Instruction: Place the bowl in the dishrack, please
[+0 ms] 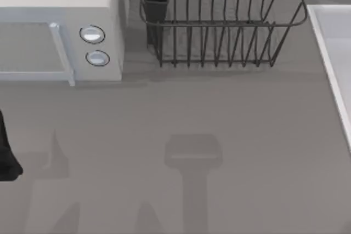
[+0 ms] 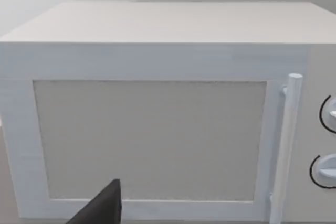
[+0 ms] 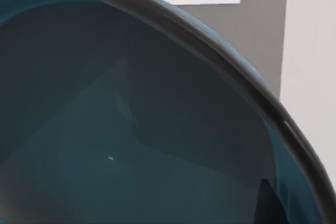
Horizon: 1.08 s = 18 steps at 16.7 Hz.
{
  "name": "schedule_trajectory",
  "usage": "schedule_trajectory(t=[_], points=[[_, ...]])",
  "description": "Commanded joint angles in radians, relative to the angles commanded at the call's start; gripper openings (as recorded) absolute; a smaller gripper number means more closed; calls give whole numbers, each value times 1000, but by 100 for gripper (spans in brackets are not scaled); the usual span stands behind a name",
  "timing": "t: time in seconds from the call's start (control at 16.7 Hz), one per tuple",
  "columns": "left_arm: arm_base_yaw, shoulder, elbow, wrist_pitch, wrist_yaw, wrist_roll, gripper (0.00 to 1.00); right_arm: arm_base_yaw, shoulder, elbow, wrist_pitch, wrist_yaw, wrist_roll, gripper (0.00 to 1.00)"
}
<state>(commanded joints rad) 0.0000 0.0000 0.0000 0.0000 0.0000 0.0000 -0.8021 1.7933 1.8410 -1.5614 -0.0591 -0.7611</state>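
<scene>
Your right wrist camera looks straight into a dark-rimmed teal bowl point(image 3: 131, 129) held very close; whether that claw grips it, you cannot tell. The dishrack point(image 1: 219, 26) stands unfilled at the table's point(image 1: 181, 113) far edge beside the microwave point(image 1: 60, 26), so placement remains. Your left arm idles by the table's left edge.
</scene>
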Motion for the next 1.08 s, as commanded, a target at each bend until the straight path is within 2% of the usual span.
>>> schedule_trajectory(t=[0.18,0.42,0.6,1.08], points=[[0,0,0,0,0,0,100,61,-8,-2,60,45,28,0],[0,0,0,0,0,0,100,288,-39,-30,252,195,124,0],[0,0,0,0,0,0,100,553,-72,-75,453,350,230,0],[0,0,0,0,0,0,100,1411,-221,-262,1128,823,586,0]])
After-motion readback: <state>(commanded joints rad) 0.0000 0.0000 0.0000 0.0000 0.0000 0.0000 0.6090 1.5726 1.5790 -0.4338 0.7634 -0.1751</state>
